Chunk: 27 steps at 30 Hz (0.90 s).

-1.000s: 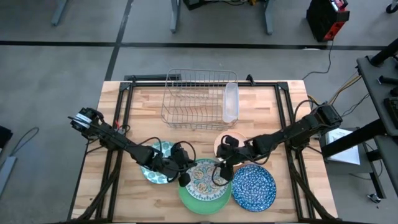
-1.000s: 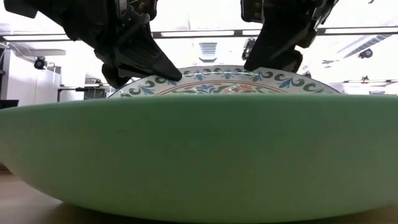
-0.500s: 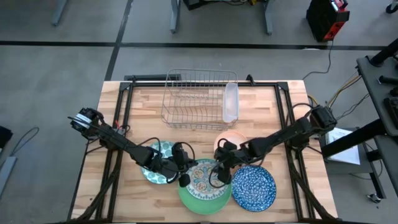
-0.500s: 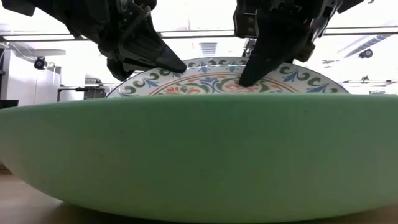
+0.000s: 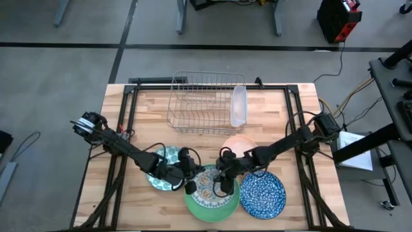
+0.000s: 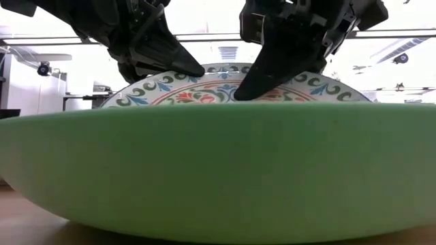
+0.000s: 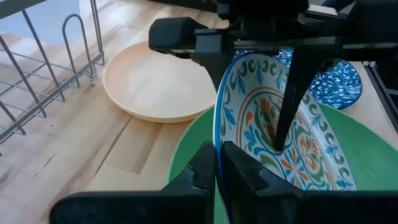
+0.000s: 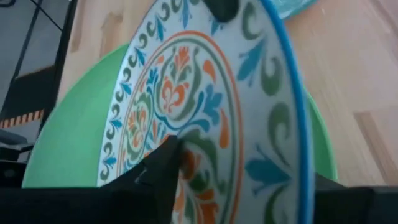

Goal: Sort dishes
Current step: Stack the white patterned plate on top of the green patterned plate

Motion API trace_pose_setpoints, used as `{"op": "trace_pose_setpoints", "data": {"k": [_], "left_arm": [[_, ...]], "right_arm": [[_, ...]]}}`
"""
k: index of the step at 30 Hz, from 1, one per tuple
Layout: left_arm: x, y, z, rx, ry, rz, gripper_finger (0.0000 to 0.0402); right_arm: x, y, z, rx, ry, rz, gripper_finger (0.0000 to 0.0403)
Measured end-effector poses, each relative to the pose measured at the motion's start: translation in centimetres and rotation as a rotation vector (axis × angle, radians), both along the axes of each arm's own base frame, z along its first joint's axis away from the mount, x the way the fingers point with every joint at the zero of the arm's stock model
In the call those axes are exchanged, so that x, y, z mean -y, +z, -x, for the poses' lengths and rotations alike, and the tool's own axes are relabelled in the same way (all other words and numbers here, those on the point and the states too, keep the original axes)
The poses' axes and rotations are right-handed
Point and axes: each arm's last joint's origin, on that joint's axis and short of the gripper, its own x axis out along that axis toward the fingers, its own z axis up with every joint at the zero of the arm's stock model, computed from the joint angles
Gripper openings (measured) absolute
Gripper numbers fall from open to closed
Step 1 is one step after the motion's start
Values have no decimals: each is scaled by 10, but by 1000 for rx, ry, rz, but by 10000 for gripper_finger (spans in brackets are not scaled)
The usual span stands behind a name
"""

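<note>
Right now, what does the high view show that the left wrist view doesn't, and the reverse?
Only the high view shows the dotted plate. Only the left wrist view shows the left tool clamping the floral plate's rim. Both show the green plate, peach bowl, blue speckled plate and right tool.

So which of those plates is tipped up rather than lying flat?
The floral-patterned plate, tilted up over the green plate with the left claw pinching its rim. The others lie flat.
</note>
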Motion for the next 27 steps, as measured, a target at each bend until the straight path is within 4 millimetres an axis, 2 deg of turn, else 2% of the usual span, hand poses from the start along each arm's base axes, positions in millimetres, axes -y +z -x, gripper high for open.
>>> {"op": "trace_pose_setpoints", "data": {"k": [7, 15, 21, 27], "left_arm": [[1, 2, 0, 8, -7, -5, 5], [3, 4, 0, 27, -7, -3, 14], [2, 12, 2, 38, -50, 58, 79], [1, 20, 8, 19, -83, 67, 153]], "right_arm": [[-1, 2, -2, 20, 24, -24, 47], [0, 3, -3, 28, 43, -32, 39], [1, 13, -3, 98, 75, 34, 32], [-3, 33, -3, 258, 112, 235, 12]]}}
